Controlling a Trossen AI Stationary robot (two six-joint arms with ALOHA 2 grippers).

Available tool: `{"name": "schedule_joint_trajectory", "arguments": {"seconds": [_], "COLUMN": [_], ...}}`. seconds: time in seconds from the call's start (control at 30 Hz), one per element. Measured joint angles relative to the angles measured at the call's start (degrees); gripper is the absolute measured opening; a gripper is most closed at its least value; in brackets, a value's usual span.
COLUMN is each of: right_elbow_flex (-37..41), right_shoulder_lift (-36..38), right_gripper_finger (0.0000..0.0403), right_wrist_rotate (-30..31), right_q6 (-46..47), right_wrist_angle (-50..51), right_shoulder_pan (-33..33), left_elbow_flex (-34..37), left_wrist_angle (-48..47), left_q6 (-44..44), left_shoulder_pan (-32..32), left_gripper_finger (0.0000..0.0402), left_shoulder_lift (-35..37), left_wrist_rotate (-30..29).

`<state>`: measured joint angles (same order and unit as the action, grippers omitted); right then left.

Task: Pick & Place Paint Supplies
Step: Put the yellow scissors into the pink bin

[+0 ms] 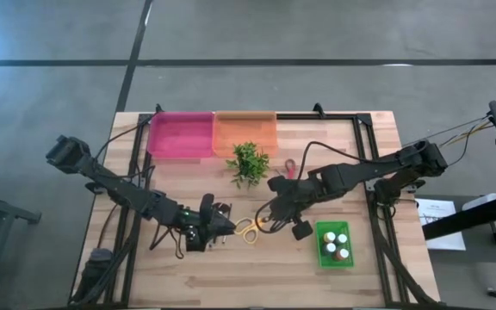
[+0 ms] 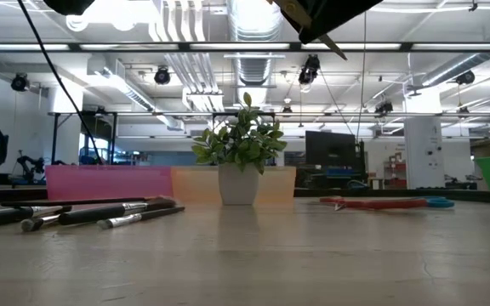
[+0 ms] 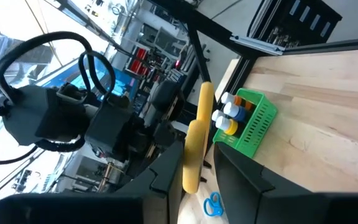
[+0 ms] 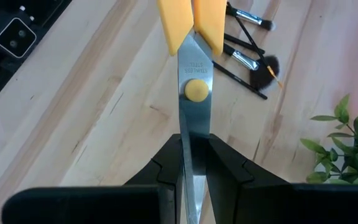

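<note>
Yellow-handled scissors (image 1: 248,229) hang in the air above the table's middle, between my two grippers. My left gripper (image 1: 220,226) is part open around the handle end, my right gripper (image 1: 269,217) shut on the blade end. Several thin dark-handled brushes (image 4: 248,51), one with a fluffy brown head, lie flat on the wood below; the low view shows the brushes (image 2: 92,212) at the left. Small paint bottles (image 1: 335,243) stand upright in a green bin (image 1: 321,256) at the near right. My left gripper has the scissors' yellow handle (image 3: 194,146) between its two fingers, coming level from the table's left. The handle stands out past the fingertips toward the right arm, clear of the table. My right gripper pinches the closed steel blades (image 4: 193,124) between its two fingers, just behind the yellow pivot. The fingers slant down from the table's right and lie along the blades. The handles (image 4: 191,18) point away from it, above the table.
A pink tray (image 1: 181,134) and an orange tray (image 1: 246,133) sit side by side at the far edge. A leafy potted plant (image 1: 248,162) stands in front of them. Red scissors (image 1: 289,168) lie to its right. Bare wood stretches along the near edge.
</note>
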<state>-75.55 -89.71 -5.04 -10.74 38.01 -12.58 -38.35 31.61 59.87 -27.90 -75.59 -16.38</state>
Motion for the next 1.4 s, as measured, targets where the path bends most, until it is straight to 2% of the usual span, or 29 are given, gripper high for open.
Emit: {"name": "schedule_joint_trajectory", "arguments": {"seconds": [0.4, 0.97, 1.07, 1.23, 1.4], "right_elbow_flex": [0.00, -1.83, -3.06, -3.82, -3.82], "right_shoulder_lift": [-2.29, -3.08, -3.86, -4.22, -4.22], "right_gripper_finger": [0.0039, 0.0039, 0.0039, 0.0039, 0.0041], "right_wrist_rotate": [-1.57, -2.81, -2.93, -3.61, -3.56], "right_q6": [-1.67, -2.77, -3.23, -3.71, -3.63], "right_wrist_angle": [-2.00, -2.95, -2.56, -2.14, -2.13], "right_shoulder_pan": [1.09, 1.86, 1.86, 1.86, 1.86], "left_elbow_flex": [0.00, 0.00, 0.00, 0.02, -0.78], "left_wrist_angle": [-0.27, -0.13, -0.38, -0.92, -2.39], "left_q6": [-1.46, -4.47, -4.65, -4.19, -4.21], "left_shoulder_pan": [1.75, 2.91, 3.15, 3.26, 3.26], "left_gripper_finger": [0.0099, 0.0098, 0.0087, 0.0027, 0.0027], "left_shoulder_lift": [-0.07, -0.07, -0.07, -0.07, -0.04], "left_wrist_rotate": [5.79, 5.93, 5.93, 6.37, 6.35]}}
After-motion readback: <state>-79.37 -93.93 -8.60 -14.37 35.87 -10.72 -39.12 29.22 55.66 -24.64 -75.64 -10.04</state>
